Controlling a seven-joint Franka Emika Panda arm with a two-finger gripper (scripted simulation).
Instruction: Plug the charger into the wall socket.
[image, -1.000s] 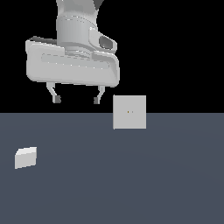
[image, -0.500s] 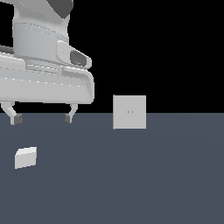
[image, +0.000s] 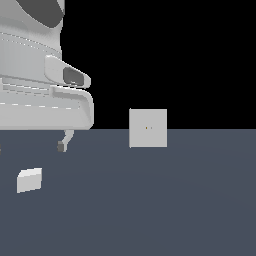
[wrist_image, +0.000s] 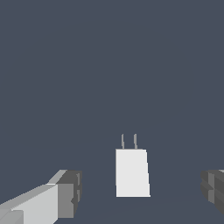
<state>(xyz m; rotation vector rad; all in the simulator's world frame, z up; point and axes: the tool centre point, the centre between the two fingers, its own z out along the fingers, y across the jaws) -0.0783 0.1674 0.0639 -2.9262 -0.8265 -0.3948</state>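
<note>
Gripper (wrist_image: 139, 192) open, jaws spread wide and empty; in the wrist view one finger (wrist_image: 65, 194) sits on each side of the charger (wrist_image: 132, 173), neither touching it. In the exterior view only one fingertip (image: 61, 146) shows below the hand body; the other is cut off at the frame edge.

Charger lies flat on the floor (image: 175, 210), two thin prongs (wrist_image: 129, 141) pointing away from the wrist camera. In the exterior view the charger (image: 29, 180) is low on that view's left, below the fingertip and clearly apart from it. I read the hand as above the block, not yet down on it.

Socket (image: 148, 128) stands upright at the floor's far edge, well apart from the charger toward the exterior view's right, two tiny dots at its centre. Not visible from the wrist.

Step in hand, as I judge it: pre-grasp approach. Nothing gripped, nothing plugged.

Next move calls for: descend straight with jaws held apart, centre the block between the fingers, close on its side faces leaving the prongs free. Afterwards the prongs must be aligned with the dots before pushing in
</note>
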